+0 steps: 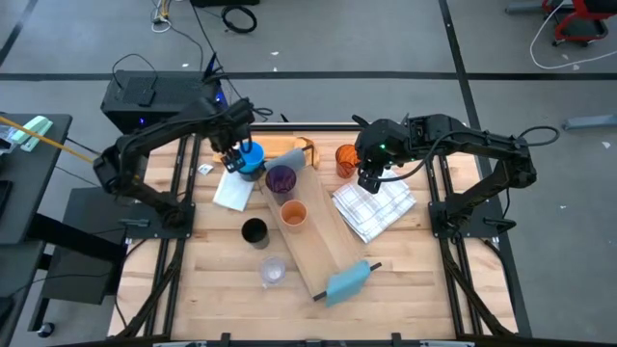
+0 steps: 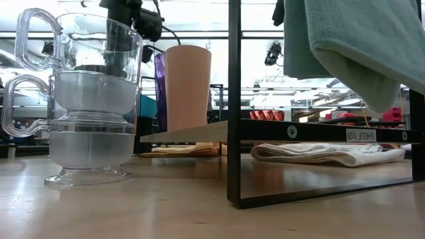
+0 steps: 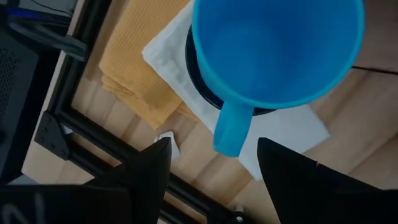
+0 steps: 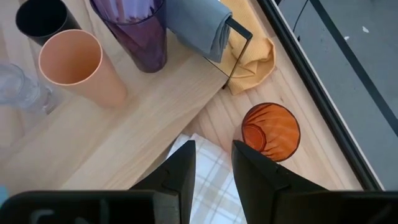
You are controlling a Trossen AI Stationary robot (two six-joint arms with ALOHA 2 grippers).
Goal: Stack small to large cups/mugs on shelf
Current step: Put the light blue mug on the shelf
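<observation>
A bright blue mug [image 3: 273,43] sits nested in a dark navy mug [image 3: 199,81] on a white cloth [image 3: 286,124] at the table's far left. My left gripper [image 3: 214,168] hovers open over them, its fingers either side of the blue handle [image 3: 230,130] without touching; it also shows in the high view [image 1: 234,159]. A purple tumbler [image 1: 281,179] and a pale orange cup [image 1: 293,214] stand on the long pale shelf plank [image 1: 323,246]. My right gripper [image 4: 213,165] is open and empty above the checked cloth [image 4: 208,180], beside a translucent orange cup [image 4: 270,132].
A black cup [image 1: 254,232] and stacked clear glasses [image 1: 273,272] stand on the table left of the plank. A yellow cloth [image 4: 252,59] lies at the far edge. Blue-grey cloths [image 1: 349,280] hang at the plank's ends, on a black frame [image 2: 234,99].
</observation>
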